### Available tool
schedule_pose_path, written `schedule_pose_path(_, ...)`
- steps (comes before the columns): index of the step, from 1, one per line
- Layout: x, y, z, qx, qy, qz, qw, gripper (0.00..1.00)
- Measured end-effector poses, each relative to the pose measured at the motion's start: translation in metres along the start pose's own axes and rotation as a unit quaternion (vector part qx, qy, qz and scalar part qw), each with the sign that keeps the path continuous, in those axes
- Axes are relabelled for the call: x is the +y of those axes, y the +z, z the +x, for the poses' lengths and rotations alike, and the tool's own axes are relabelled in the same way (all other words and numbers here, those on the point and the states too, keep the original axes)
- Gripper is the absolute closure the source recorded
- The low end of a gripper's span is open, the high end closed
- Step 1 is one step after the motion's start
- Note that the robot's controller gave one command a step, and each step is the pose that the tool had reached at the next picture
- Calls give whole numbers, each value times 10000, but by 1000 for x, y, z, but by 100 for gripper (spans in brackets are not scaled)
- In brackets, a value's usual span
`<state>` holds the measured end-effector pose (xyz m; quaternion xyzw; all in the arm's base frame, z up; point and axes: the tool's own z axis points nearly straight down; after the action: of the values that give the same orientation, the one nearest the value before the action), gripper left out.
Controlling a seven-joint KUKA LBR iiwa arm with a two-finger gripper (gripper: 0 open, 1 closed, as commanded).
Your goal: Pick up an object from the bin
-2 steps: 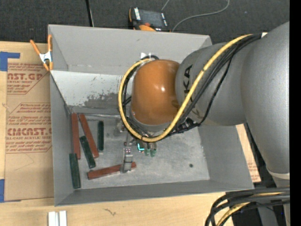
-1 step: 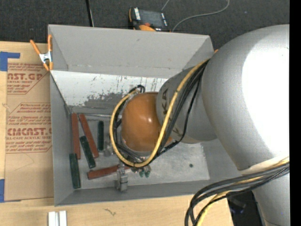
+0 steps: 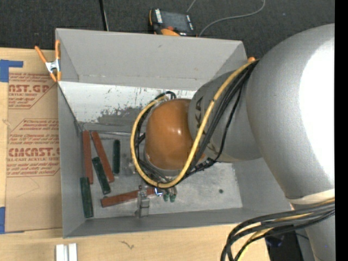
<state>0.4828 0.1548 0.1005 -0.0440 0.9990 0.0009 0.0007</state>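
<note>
The bin floor (image 3: 220, 186) lies bare at right; red and green sticks (image 3: 98, 165) crowd the left; the arm (image 3: 234, 129) overhangs the middle.

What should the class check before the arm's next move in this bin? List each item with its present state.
1. Gripper is low over the floor by the bin's near wall: ok.
2. A target is close: brown stick lies flat, its right end at the gripper: ok.
3. That stick is already gripped: cannot tell.
4. The other brown and green sticks lie apart to the left, out of the way: ok.
5. There is enough clearance from the near wall: cannot tell.
</note>
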Motion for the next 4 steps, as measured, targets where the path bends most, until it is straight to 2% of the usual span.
schedule_pose_path(1,-4,1,2,12,-8,3,10000,0)
schedule_pose_path(2,-7,30,-2,-33,-678,1,9977,0)
schedule_pose_path(3,-6,29,-3,-29,-674,-2,9977,0)
schedule_pose_path(4,-6,30,-2,3,-676,0,9977,100)
